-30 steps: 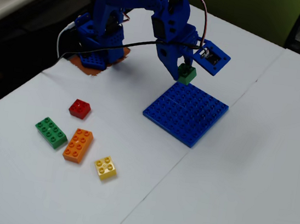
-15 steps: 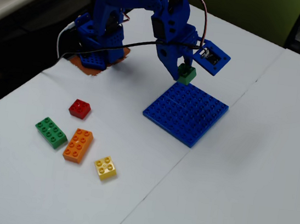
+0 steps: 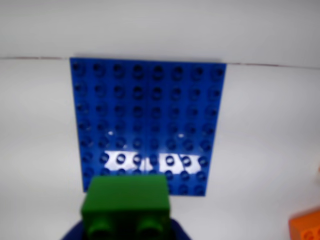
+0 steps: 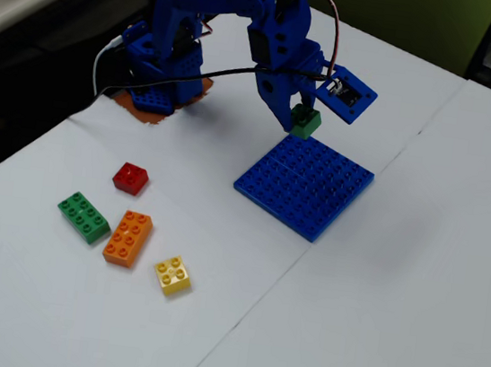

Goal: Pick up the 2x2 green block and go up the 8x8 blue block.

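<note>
My gripper (image 4: 301, 117) is shut on the 2x2 green block (image 4: 306, 121), which hangs in the air just above the back edge of the 8x8 blue block (image 4: 305, 186). In the wrist view the green block (image 3: 127, 204) fills the bottom middle, with blue jaw tips showing on both sides beneath it. The blue studded plate (image 3: 147, 125) lies flat on the white table straight ahead, with a glare patch near its near edge.
In the fixed view a red brick (image 4: 130, 177), a long green brick (image 4: 84, 217), an orange brick (image 4: 128, 238) and a yellow brick (image 4: 173, 274) lie at the left. The arm's base (image 4: 160, 73) stands at the back left. An orange brick corner (image 3: 306, 226) shows in the wrist view.
</note>
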